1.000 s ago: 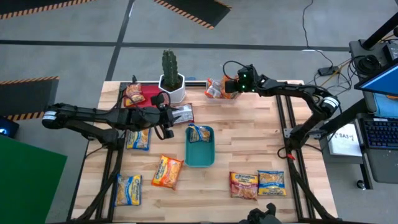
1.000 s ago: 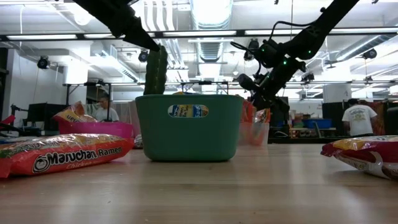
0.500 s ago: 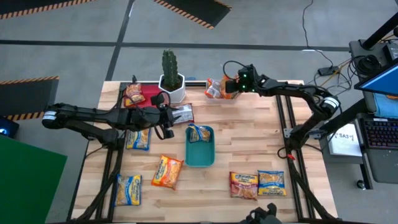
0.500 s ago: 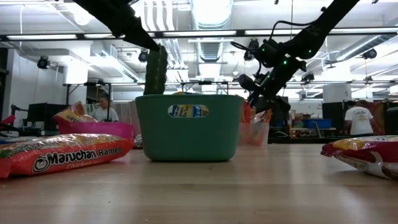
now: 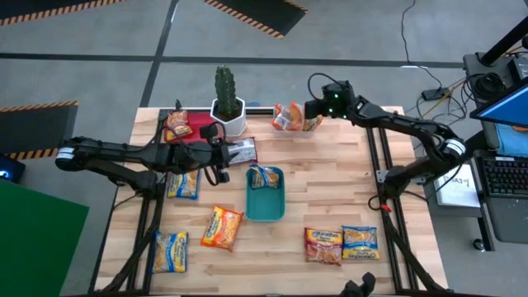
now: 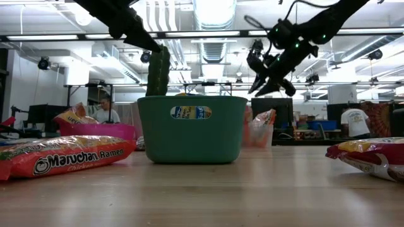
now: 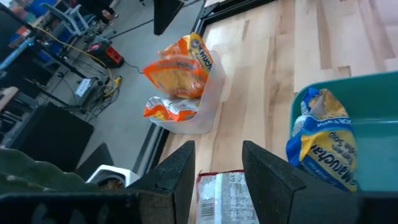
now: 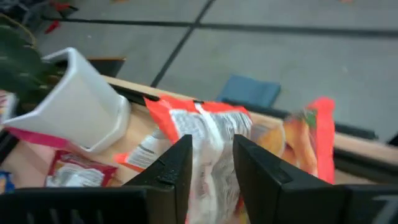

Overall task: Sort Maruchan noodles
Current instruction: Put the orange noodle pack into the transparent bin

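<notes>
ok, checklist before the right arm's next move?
1. Right claw empty, fingers apart: ok.
2. Right claw raised above the clear plastic tray, not touching it: ok.
3. Orange-red ramen packets inside the clear tray: ok, though they poke above its rim.
4. Left claw at the whitish flat packet beside the cactus pot; packet held: no.
5. Green plastic tray holds one yellow-blue packet: ok.
6. Sorting finished: not ok, other packets lie loose on the wooden table.
</notes>
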`<action>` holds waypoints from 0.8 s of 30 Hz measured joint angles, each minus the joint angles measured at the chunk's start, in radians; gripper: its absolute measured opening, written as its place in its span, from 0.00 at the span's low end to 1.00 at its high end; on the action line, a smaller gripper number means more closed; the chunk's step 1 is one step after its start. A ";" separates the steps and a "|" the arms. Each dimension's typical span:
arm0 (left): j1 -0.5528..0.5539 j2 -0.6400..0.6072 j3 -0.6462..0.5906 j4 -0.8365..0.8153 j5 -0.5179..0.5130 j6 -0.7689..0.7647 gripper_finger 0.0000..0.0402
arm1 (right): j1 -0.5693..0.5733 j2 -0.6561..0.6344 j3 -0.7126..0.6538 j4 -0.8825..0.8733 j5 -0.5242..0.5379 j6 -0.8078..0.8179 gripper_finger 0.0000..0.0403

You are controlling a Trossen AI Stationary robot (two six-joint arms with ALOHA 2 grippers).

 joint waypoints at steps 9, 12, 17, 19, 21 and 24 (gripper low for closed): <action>0.000 0.000 0.000 0.043 -0.007 0.036 0.29 | 0.084 0.004 0.000 0.132 -0.002 -0.091 0.08; 0.000 0.000 0.000 0.057 -0.007 0.042 0.29 | 0.110 0.054 0.000 0.202 -0.004 -0.127 0.04; 0.000 0.000 0.000 0.058 -0.007 0.041 0.29 | 0.118 0.151 0.022 0.306 -0.003 -0.141 0.02; 0.000 0.000 0.000 0.058 -0.007 0.040 0.29 | 0.117 0.194 0.052 0.302 -0.001 -0.159 0.02; 0.000 0.000 0.000 0.058 -0.007 0.039 0.29 | 0.118 0.238 0.089 0.306 -0.002 -0.197 0.02; 0.000 0.000 0.000 0.058 -0.007 0.038 0.29 | 0.118 0.310 0.150 0.264 0.016 -0.251 0.02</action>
